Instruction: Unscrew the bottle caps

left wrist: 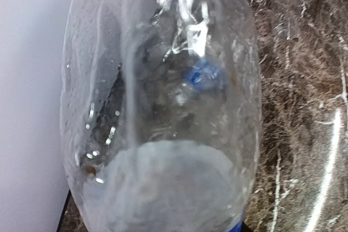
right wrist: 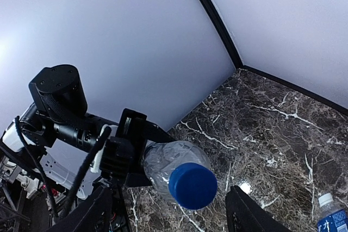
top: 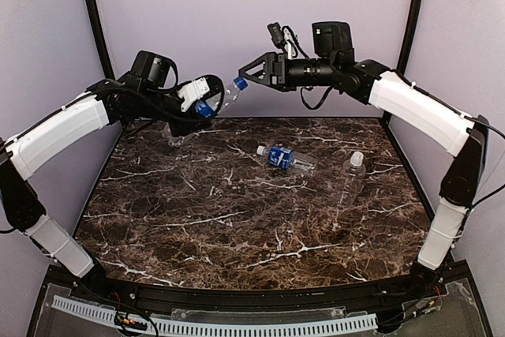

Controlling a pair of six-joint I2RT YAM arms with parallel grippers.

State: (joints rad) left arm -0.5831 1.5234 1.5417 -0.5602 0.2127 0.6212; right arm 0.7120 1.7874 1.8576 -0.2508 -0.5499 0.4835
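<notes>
My left gripper [top: 202, 103] is shut on a clear bottle [top: 222, 99] with a blue label band and holds it tilted in the air above the table's far left. Its blue cap [top: 240, 83] points at my right gripper [top: 244, 76]. In the right wrist view that blue cap [right wrist: 192, 185] sits between the two open fingers [right wrist: 244, 215] of the right gripper, with a gap on each side. The held bottle [left wrist: 163, 107] fills the left wrist view and hides the left jaws. A second labelled bottle [top: 286, 158] lies mid-table with a white cap [top: 261, 150]. A plain bottle [top: 353, 177] also carries a white cap [top: 357, 159].
The dark marble table [top: 237, 226] is closed in by pale walls with black corner posts [top: 95, 13]. The two bottles on the table are right of centre. A black and white rail [top: 237, 325] runs along the near edge by the arm bases.
</notes>
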